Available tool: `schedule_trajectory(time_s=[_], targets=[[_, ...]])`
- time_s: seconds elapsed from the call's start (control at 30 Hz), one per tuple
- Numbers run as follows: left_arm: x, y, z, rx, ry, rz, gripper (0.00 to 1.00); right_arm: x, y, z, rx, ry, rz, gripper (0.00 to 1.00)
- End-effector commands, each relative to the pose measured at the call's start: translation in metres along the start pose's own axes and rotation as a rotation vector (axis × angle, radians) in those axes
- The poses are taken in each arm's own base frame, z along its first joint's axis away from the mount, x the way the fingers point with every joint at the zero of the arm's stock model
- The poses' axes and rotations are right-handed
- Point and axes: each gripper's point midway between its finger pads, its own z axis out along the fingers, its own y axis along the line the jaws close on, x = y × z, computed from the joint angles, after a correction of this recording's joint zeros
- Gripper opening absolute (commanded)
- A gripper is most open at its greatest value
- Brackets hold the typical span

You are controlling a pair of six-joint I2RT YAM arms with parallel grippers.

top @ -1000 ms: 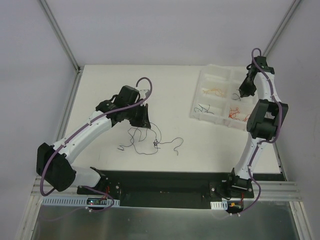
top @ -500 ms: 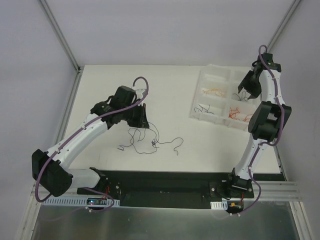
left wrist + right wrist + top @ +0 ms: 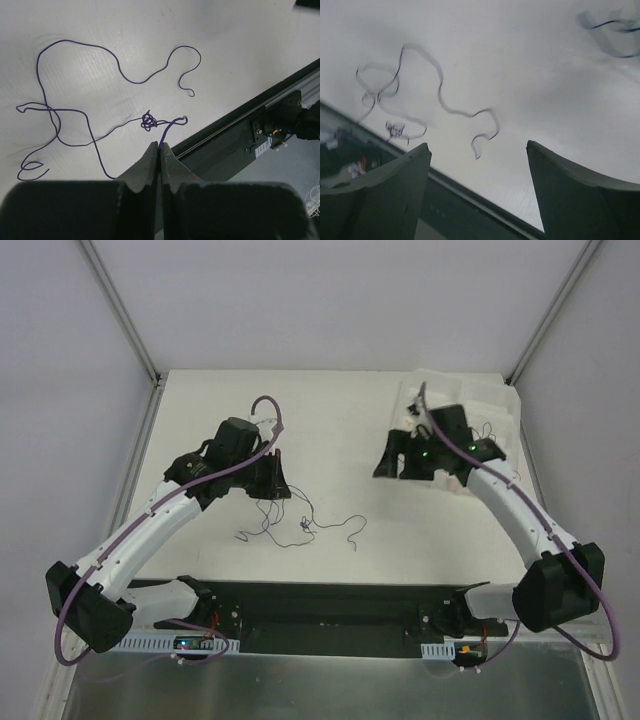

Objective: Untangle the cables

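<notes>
The cables (image 3: 300, 523) lie as thin dark loops on the white table, joined at a tiny knot (image 3: 148, 120). My left gripper (image 3: 276, 488) stands just behind them, shut on a purple strand (image 3: 167, 131) that rises from the knot into the closed fingertips (image 3: 159, 146). My right gripper (image 3: 395, 468) hangs open above the table, to the right of the cables and left of the tray. In the blurred right wrist view, a curled strand (image 3: 470, 113) and the knot (image 3: 395, 128) lie beyond its wide-apart fingers (image 3: 477, 145), which hold nothing.
The white compartmented tray (image 3: 497, 402) sits at the back right, mostly hidden behind the right arm. A black rail (image 3: 330, 602) runs along the near table edge. Grey walls and metal posts enclose the table.
The right arm swung from over the tray up and left toward the table's middle, and its jaws opened. The left arm shifted slightly up and left, still pinching the strand.
</notes>
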Motion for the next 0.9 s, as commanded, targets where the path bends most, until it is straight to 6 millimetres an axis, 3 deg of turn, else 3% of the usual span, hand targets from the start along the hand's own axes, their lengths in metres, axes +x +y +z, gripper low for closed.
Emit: schedule_trajectory(time_s=[0.0,0.07,0.2,0.3,0.47,0.67,0.87], targets=[[-0.01,-0.015,-0.02,0.045,-0.049,-0.012,0.0,0.061,0.106,0.011,-0.462,0.008,-0.258,0.81],[-0.015,-0.021,-0.027,0.059,-0.065,-0.016,0.0,0.078,0.135,0.014,-0.583,-0.004,-0.301,0.81],[-0.027,-0.034,-0.042,0.093,-0.096,-0.033,0.0,0.115,0.166,0.026,-0.657,0.043,-0.378,0.79],[-0.037,-0.041,-0.052,0.109,-0.126,-0.051,0.0,0.118,0.181,0.033,-0.699,0.01,-0.378,0.75],[-0.052,-0.054,-0.068,0.149,-0.169,-0.08,0.0,0.122,0.19,0.037,-0.784,-0.028,-0.341,0.69],[-0.069,-0.066,-0.088,0.204,-0.215,-0.116,0.0,0.132,0.191,0.04,-0.821,-0.058,-0.369,0.71],[-0.079,-0.075,-0.099,0.254,-0.219,-0.147,0.0,0.125,0.203,0.039,-0.838,-0.127,-0.396,0.71]])
